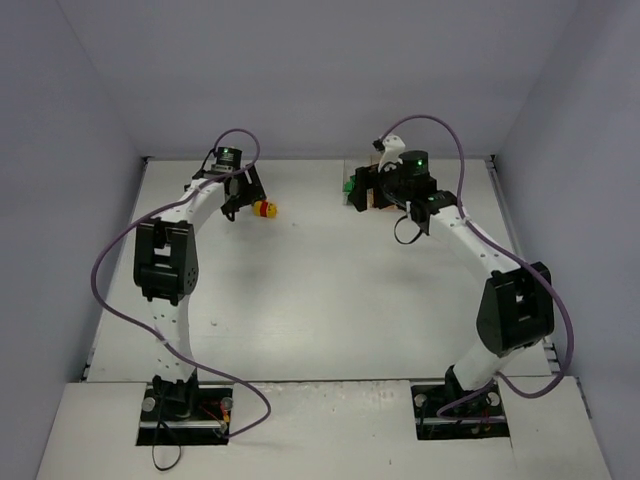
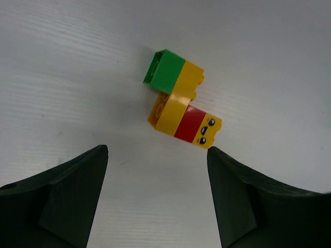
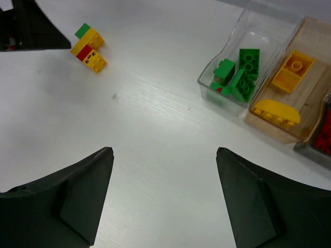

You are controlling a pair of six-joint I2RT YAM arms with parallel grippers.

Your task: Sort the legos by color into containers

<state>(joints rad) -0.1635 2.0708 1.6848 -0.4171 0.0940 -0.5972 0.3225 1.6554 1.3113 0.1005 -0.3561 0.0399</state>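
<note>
A mixed clump of legos (image 2: 178, 103) lies on the white table, with green, yellow and red bricks stuck together and one yellow brick bearing small eyes. My left gripper (image 2: 158, 150) hangs open just short of it, its right fingertip close to the eyed brick, nothing between the fingers. The right wrist view shows the same clump (image 3: 89, 47) far off at top left. My right gripper (image 3: 164, 151) is open over bare table, left of the containers. The clear container (image 3: 269, 23) holds green bricks (image 3: 243, 72), the orange one (image 3: 310, 41) holds yellow bricks (image 3: 292, 70), and the dark one (image 3: 325, 152) shows red.
In the top view the containers (image 1: 352, 186) sit at the back of the table, mostly hidden under my right wrist. The clump (image 1: 265, 209) lies at back left beside the left gripper. Walls enclose the table on three sides.
</note>
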